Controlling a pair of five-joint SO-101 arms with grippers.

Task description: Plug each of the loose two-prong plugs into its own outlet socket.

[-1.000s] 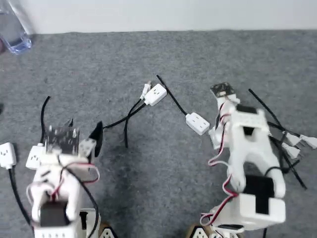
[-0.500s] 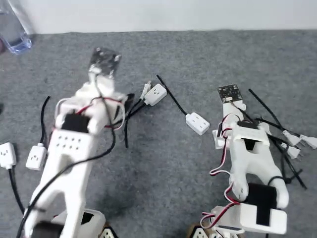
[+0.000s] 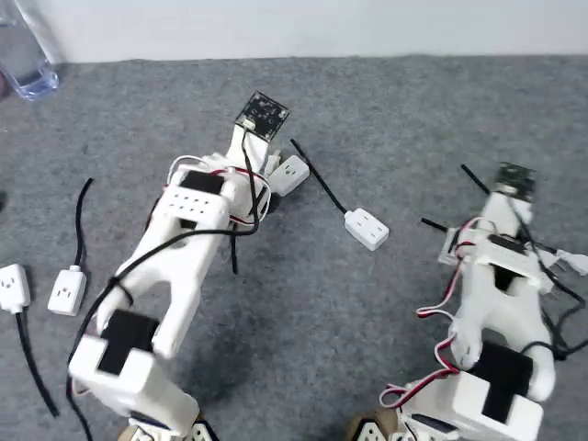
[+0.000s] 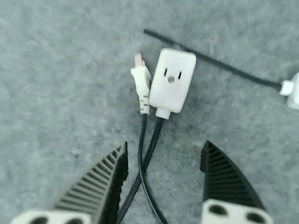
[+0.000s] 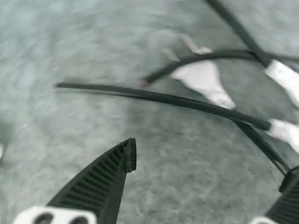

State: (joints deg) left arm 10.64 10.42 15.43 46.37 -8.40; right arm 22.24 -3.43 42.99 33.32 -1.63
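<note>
Arms both moved: left gripper now hangs near the socket, jaws partly open, empty; loose plug lies just beside that socket, unplugged. Right gripper, wide and likewise empty, shifted away from it. Grasp likely next.

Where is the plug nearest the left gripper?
In the left wrist view, the plug lies beside an outlet socket, just ahead of the open left gripper.
</note>
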